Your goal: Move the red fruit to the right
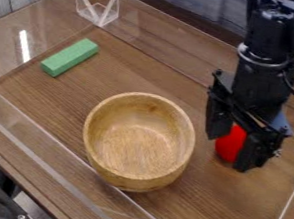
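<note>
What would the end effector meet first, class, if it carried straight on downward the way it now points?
Probably the red fruit, which sits between the open fingers of the end effector. Below it lies the wooden table. Depth is hard to judge from this single view.

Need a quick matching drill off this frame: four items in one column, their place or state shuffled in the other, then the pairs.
Column 1
1. red fruit
2. wooden bowl
3. green block
4. gripper

Column 2
A. lying flat at the left, far side of the table
B. open, pointing down
C. between the gripper's fingers, right of the bowl
D. empty, near the middle of the table

Pairs: 1-C, 2-D, 3-A, 4-B
</note>
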Motion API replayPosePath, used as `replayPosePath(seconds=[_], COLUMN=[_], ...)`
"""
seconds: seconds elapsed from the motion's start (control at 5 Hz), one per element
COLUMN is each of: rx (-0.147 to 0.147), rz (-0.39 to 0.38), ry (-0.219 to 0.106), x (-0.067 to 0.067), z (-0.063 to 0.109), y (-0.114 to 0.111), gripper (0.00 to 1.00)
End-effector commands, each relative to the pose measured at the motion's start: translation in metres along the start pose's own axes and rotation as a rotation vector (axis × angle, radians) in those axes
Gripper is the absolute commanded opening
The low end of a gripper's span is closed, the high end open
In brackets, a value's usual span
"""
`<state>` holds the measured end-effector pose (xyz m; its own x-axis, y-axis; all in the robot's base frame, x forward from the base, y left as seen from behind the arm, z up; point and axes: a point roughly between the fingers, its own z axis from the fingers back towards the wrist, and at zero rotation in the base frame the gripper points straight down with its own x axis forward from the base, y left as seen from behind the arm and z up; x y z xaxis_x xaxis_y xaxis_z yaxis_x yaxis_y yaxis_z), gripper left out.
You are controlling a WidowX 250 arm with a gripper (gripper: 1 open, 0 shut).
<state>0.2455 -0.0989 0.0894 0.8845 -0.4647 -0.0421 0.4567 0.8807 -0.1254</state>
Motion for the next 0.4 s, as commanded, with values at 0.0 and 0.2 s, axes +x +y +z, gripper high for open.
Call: replayPosePath(seconds=[0.0,0.2], rx=[-0.001,-0.006], rz=[0.009,0.032], ry=[-0.036,-0.038], x=[0.0069,0.0086], z=[0.0162,0.0255], y=[-0.0005,-0.0015], gripper=[1.0,1.0])
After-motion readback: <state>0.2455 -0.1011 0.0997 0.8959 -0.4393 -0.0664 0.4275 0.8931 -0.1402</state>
